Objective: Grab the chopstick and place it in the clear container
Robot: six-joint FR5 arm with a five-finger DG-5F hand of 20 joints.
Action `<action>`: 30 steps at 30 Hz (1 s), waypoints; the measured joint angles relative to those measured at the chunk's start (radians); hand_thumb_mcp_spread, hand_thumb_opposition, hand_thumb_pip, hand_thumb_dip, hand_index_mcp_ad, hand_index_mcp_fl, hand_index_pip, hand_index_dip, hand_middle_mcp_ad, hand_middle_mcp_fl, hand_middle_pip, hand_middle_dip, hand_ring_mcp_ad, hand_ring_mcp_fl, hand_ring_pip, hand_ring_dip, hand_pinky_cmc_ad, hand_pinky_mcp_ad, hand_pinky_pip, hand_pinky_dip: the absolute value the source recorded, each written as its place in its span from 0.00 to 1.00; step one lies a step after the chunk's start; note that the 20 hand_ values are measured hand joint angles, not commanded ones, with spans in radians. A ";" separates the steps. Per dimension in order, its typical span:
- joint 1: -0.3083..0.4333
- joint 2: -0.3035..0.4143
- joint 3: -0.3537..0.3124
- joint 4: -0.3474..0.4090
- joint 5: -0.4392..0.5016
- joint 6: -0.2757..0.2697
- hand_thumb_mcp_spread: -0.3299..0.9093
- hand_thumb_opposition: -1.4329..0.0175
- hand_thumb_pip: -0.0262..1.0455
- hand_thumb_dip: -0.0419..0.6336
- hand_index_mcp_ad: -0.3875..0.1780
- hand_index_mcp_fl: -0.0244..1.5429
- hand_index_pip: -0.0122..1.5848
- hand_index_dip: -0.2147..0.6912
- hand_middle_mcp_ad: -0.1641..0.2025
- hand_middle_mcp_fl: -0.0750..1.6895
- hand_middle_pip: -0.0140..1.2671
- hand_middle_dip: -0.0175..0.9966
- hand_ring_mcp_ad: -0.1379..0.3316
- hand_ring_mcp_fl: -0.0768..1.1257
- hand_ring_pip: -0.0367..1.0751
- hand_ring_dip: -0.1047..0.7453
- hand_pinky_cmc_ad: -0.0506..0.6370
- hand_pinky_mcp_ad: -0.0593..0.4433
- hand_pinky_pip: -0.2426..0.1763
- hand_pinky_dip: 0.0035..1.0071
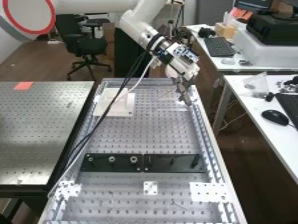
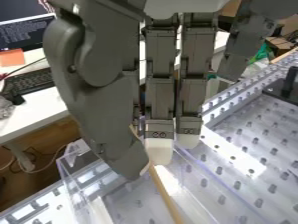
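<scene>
In the high view, a black plate (image 1: pixel 159 163) lies near six o'clock. Beyond, at one o'clock, the hand (image 2: pixel 160 95) pinches the wooden chopstick (image 2: pixel 165 191) between thumb and fingertip, by the clear container (image 2: pixel 74 186). Probably light, stiff, prone to roll; mid-shaft should balance best.

No text, label, brand, number or sign can be read. Any print on the monitor (image 2: pixel 26 36) at the scene's far right is too small to make out — and so are the key markings on the black keyboard (image 2: pixel 30 84) near it.
</scene>
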 joint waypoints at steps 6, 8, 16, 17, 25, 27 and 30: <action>0.000 0.001 -0.008 0.006 -0.004 0.008 0.79 0.23 0.51 0.48 0.57 0.67 0.55 0.38 0.57 0.70 0.44 0.66 0.41 0.87 0.12 0.78 0.59 0.71 0.74 0.19; 0.001 0.004 -0.015 0.010 -0.004 0.011 0.79 0.23 0.51 0.48 0.57 0.67 0.55 0.38 0.57 0.70 0.44 0.66 0.41 0.87 0.12 0.80 0.59 0.71 0.74 0.19; 0.000 0.014 -0.034 0.024 -0.010 0.010 0.75 0.20 0.52 0.49 0.63 0.67 0.57 0.38 0.57 0.71 0.45 0.61 0.42 0.85 0.12 0.80 0.59 0.71 0.74 0.29; 0.000 0.015 -0.034 0.024 -0.012 0.010 0.74 0.20 0.52 0.49 0.64 0.66 0.59 0.38 0.57 0.71 0.45 0.61 0.42 0.85 0.13 0.80 0.59 0.70 0.74 0.32; -0.001 0.023 -0.047 0.028 -0.019 0.015 0.68 0.22 0.61 0.49 0.65 0.57 0.60 0.38 0.56 0.65 0.50 0.62 0.45 0.82 0.15 0.80 0.59 0.70 0.73 0.42; -0.001 0.023 -0.047 0.027 -0.020 0.018 0.67 0.25 0.69 0.49 0.64 0.56 0.58 0.37 0.57 0.62 0.47 0.62 0.43 0.81 0.15 0.80 0.58 0.70 0.70 0.43; -0.001 0.025 -0.051 0.028 -0.022 0.019 0.66 0.30 0.70 0.53 0.61 0.53 0.57 0.34 0.56 0.62 0.47 0.62 0.44 0.80 0.14 0.80 0.58 0.71 0.66 0.45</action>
